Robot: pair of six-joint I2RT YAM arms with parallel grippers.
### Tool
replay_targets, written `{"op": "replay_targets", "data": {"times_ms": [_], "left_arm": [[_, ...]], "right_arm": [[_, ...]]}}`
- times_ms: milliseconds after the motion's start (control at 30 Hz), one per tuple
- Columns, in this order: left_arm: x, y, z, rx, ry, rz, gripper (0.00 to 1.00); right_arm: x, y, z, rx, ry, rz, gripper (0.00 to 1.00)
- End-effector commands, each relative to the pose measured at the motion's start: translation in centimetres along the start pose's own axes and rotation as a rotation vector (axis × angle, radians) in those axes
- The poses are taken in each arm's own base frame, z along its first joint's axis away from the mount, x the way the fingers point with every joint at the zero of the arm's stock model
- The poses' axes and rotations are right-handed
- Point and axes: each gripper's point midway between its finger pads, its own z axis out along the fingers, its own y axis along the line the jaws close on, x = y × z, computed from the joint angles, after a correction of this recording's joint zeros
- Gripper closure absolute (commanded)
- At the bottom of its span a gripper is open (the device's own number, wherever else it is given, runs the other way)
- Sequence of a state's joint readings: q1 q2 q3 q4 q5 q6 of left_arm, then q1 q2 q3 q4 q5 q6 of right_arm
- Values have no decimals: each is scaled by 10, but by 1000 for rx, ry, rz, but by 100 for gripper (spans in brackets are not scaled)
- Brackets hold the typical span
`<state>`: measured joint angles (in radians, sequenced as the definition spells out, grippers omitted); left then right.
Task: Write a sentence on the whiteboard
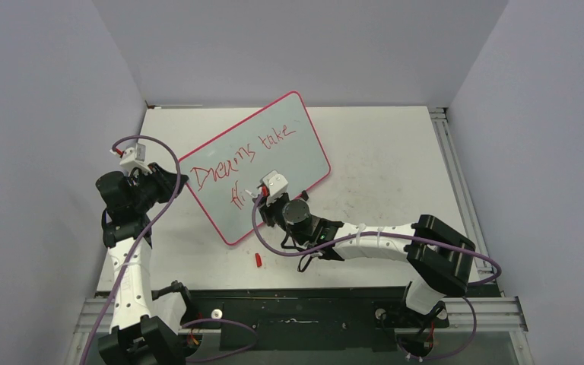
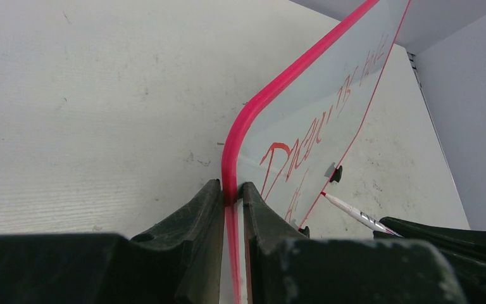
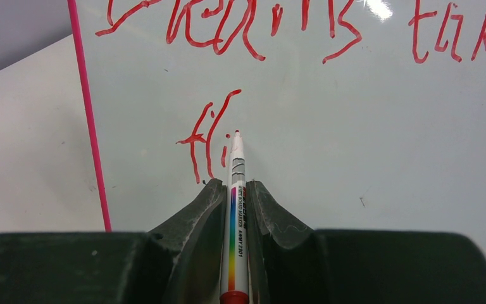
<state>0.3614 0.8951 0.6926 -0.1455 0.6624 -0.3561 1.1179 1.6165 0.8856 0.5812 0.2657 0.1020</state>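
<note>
The whiteboard (image 1: pixel 262 156), pale with a red-pink rim, stands tilted on the table. It bears red writing: "Dreams take" and, below it, "fli". My left gripper (image 1: pixel 173 181) is shut on the whiteboard's left rim (image 2: pixel 233 171) and holds it up. My right gripper (image 1: pixel 262 199) is shut on a white marker (image 3: pixel 236 209) with a rainbow stripe. The marker's tip (image 3: pixel 236 133) sits at the board just right of the "fli". In the left wrist view the marker (image 2: pixel 354 213) points at the board's lower edge, near a black clip foot (image 2: pixel 336 173).
A small red marker cap (image 1: pixel 258 260) lies on the table in front of the board, near my right arm. Grey walls enclose the table on three sides. A metal rail (image 1: pixel 456 175) runs along the right edge.
</note>
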Motion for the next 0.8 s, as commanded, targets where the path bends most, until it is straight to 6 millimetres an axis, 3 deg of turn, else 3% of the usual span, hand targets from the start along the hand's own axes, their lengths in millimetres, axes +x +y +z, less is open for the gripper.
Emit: {"op": "replay_targets", "data": {"times_ms": [0, 767], "left_arm": [[-7, -14, 0, 61, -20, 31, 87], [-7, -13, 0, 58, -19, 31, 87]], "right_arm": [[-6, -6, 3, 19, -31, 28, 95], [10, -9, 13, 16, -2, 40, 95]]}}
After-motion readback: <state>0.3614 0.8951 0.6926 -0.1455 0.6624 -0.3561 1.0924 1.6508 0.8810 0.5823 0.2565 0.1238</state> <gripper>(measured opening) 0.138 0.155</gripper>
